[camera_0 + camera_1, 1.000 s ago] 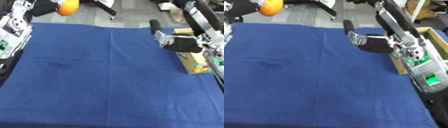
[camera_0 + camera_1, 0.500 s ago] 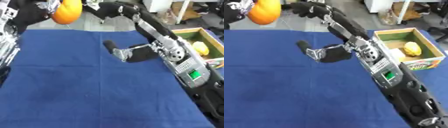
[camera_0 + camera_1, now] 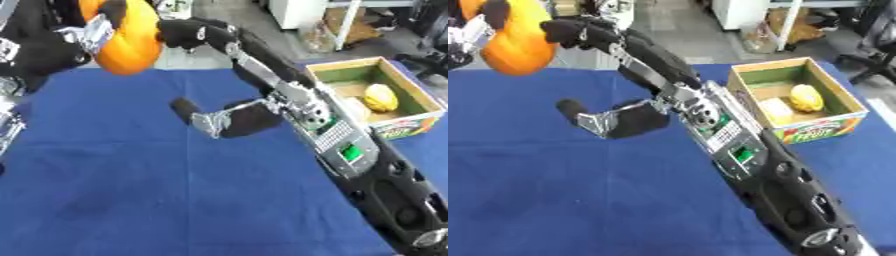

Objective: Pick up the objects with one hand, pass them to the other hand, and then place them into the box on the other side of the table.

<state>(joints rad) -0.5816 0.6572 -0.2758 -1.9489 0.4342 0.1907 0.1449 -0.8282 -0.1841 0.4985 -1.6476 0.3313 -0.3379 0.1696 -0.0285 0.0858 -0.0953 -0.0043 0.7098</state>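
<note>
An orange round fruit hangs above the table's far left edge, with my left hand shut on it from the left. My right arm crosses the view from the lower right. My right hand is open above the blue cloth, its thumb sticking out to the left. Its long fingers stretch up and touch the fruit's right side. The box, green inside with a printed front, stands at the right edge. It holds a yellow fruit and a pale object.
A blue cloth covers the whole table. My right forearm, with its small green display, lies over the cloth between the middle and the box. Grey floor and furniture legs show beyond the far edge.
My right hand has swung left from beside the box and stretched its fingers up to the orange fruit. The fruit sits larger and lower in view. The camera has also shifted.
</note>
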